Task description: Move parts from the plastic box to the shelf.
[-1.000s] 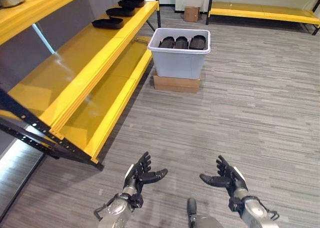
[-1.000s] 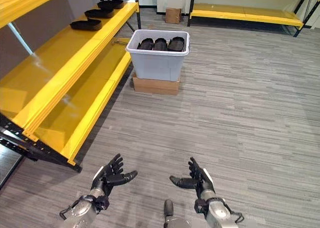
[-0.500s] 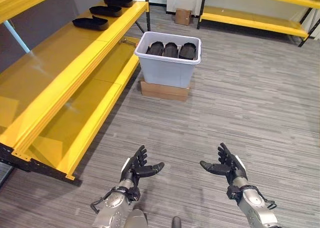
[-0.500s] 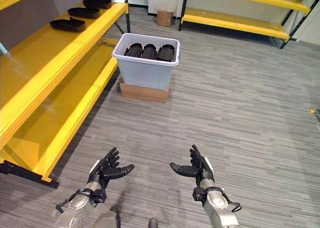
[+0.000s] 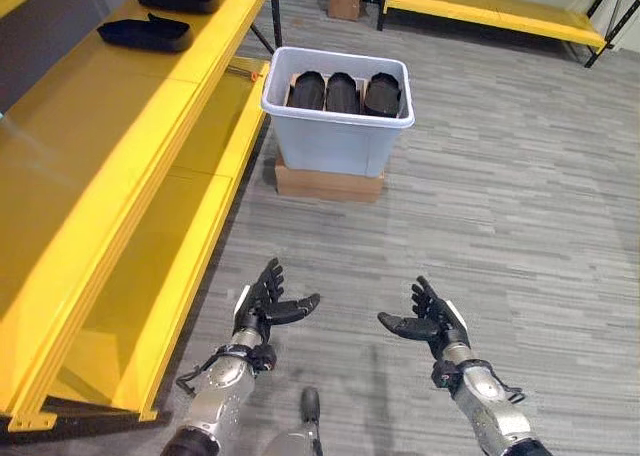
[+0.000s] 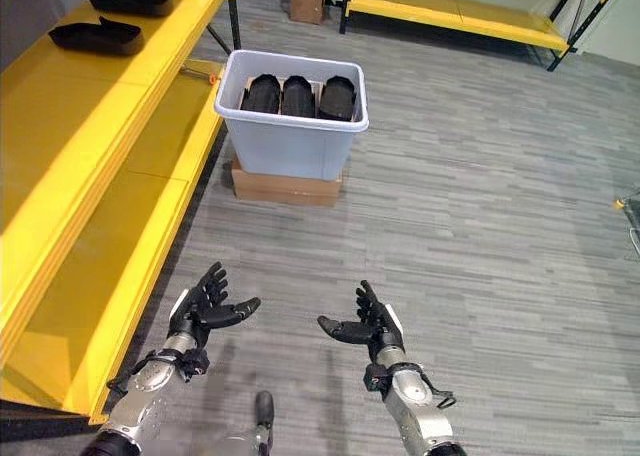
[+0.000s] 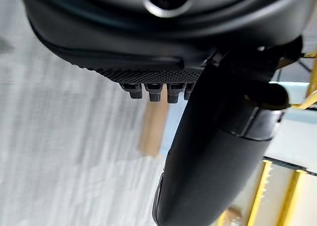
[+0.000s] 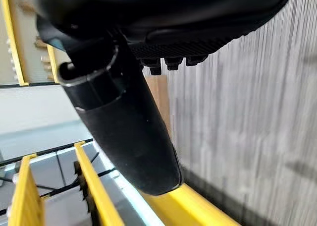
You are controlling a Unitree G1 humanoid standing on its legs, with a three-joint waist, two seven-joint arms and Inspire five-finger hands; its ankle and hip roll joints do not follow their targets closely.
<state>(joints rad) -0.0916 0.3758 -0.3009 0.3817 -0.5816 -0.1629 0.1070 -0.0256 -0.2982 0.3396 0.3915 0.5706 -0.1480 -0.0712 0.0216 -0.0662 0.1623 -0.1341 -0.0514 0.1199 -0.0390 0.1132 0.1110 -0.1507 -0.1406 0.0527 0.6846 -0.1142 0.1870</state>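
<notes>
A pale grey plastic box [image 5: 338, 136] stands on a flat cardboard box [image 5: 328, 184] on the floor ahead, beside the yellow shelf [image 5: 90, 146]. Three black parts [image 5: 345, 93] stand side by side inside it. More black parts [image 5: 143, 33] lie on the shelf's upper level at the far left. My left hand [image 5: 262, 304] and right hand [image 5: 428, 323] hover high above the floor well short of the box, palms facing each other, fingers straight, holding nothing. The left hand [image 7: 208, 151] and right hand [image 8: 129, 122] also show close up in the wrist views.
The yellow shelf unit runs along the left with a lower level [image 5: 160, 266] near the floor. Another yellow shelf [image 5: 490, 14] stands across the back, with a small cardboard box [image 5: 346, 0] beside it. Grey striped floor [image 5: 500, 206] stretches open to the right.
The camera has moved forward and tipped down, so the box and shelf appear nearer and larger. Both hands keep the same open pose.
</notes>
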